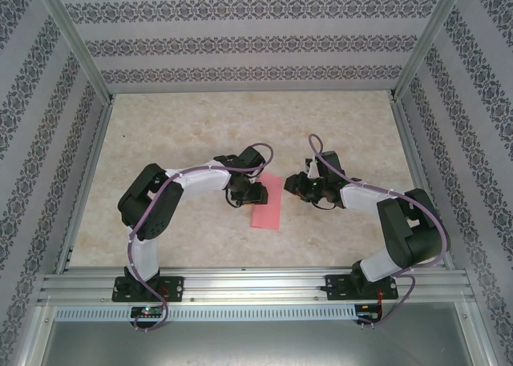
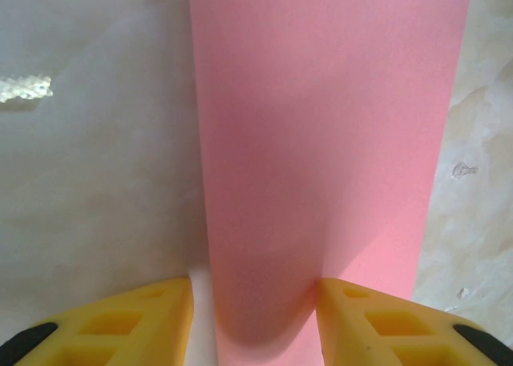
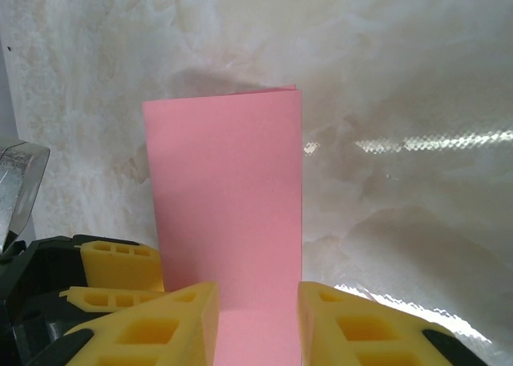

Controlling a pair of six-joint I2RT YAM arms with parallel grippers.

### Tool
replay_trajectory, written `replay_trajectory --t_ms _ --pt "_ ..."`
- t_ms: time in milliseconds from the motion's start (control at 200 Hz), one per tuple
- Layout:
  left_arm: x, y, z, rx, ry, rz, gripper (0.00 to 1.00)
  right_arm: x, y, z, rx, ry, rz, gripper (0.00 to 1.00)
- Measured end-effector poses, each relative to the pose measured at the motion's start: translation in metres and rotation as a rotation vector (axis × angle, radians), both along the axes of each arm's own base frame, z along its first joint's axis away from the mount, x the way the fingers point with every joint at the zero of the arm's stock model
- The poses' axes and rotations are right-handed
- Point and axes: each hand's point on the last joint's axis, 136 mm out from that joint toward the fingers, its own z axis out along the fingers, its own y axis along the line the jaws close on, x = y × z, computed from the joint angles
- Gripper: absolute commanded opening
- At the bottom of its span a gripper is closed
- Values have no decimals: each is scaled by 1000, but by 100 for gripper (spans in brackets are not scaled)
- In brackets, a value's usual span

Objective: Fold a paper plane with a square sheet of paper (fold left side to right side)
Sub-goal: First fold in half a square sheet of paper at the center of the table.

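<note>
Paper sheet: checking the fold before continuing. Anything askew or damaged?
Slightly: in the right wrist view, the paper sheet shows its two layers not quite aligned at the far right corner. No tears or crumpling visible.

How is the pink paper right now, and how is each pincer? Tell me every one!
square sheet of paper: folded in half, a narrow rectangle lying on the table.
left pincer: open, low over the paper.
right pincer: open, paper seen through its gap.

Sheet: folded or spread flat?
Folded in half. The sheet is a narrow rectangle, and the right wrist view shows two slightly offset layers at its far edge.
</note>
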Motion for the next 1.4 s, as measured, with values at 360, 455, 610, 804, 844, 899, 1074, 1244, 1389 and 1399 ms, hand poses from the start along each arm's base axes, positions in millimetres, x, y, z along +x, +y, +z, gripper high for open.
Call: replay_trajectory --t_ms 360,455,610,804,844,899,1074,1244,1389,1399 --pt "0 0 0 1 3 3 46 -2 4 0 0 0 12 31" --pt "0 0 0 1 2 3 46 -3 4 0 0 0 13 31" --pt "0 0 0 2 4 3 46 -5 7 0 -2 0 24 30" --pt "0 0 -1 5 7 3 46 -7 10 -4 -4 13 31 29" --pt "0 0 -1 5 8 3 46 -8 11 -5 -5 15 33 28" --pt "0 0 -1 5 8 3 46 -9 12 -6 -6 20 37 27" --pt "0 0 -1 6 8 3 47 -12 15 -10 -10 32 47 25" --pt "0 0 -1 6 8 3 47 -14 18 -15 -9 52 46 24" --pt "0 0 -1 6 9 3 46 -16 25 -18 -9 62 61 23" --pt "0 0 -1 6 9 3 46 -16 25 -18 -9 62 62 23"
